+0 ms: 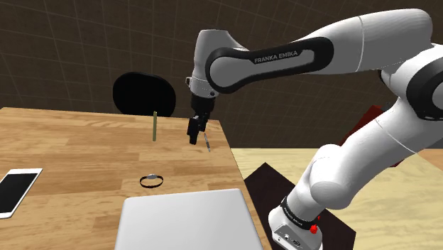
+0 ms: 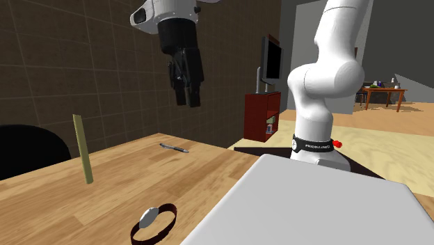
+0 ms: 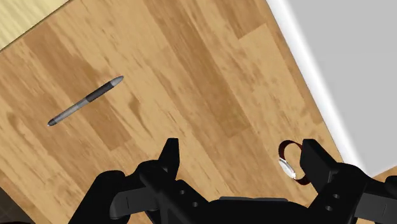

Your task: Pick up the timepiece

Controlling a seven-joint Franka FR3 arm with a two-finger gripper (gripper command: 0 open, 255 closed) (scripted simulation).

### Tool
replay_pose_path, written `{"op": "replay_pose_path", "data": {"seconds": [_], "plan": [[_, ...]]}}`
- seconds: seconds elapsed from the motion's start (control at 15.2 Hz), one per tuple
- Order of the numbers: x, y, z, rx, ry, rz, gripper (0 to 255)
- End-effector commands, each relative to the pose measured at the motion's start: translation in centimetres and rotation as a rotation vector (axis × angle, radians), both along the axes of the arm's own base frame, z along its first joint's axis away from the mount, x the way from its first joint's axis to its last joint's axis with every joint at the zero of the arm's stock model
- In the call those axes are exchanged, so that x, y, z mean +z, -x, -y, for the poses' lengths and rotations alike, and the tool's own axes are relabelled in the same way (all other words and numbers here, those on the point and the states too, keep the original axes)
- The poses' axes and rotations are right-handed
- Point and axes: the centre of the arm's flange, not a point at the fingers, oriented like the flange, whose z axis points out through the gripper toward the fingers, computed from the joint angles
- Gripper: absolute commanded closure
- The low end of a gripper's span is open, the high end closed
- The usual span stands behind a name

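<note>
The timepiece is a small wristwatch (image 1: 151, 180) with a dark band and a silvery face. It lies on the wooden table (image 1: 78, 153) just beyond the grey laptop's far edge. My black gripper (image 1: 194, 135) hangs well above the table near its right edge, over the pen and apart from the watch. Seen from the second exterior view, the gripper (image 2: 188, 87) is high up and the watch (image 2: 154, 221) is low in the foreground. In the wrist view the fingers (image 3: 169, 156) stand apart, open and holding nothing. The watch (image 3: 291, 164) shows close beside one fingertip, far below it.
A grey pen (image 1: 207, 144) lies under the gripper near the table edge. A thin olive stick (image 1: 153, 126) stands upright farther back. A shut grey laptop (image 1: 184, 220) covers the near table, a white phone (image 1: 14, 190) lies at the left, and a black chair (image 1: 144, 94) stands behind.
</note>
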Motion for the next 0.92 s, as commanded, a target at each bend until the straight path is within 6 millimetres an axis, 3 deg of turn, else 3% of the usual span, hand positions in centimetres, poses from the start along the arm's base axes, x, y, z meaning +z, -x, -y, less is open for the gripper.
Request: {"op": "replay_pose_path", "data": {"seconds": [0.0,0.66,0.86], "plan": [[-1.8,-0.8,-1.8,0.049,-0.002,-0.001,0],[-10.1,-2.7,-12.3,0.287,-0.007,-0.009,0],[-11.4,-2.7,-12.6,0.295,-0.007,-0.010,0]]}}
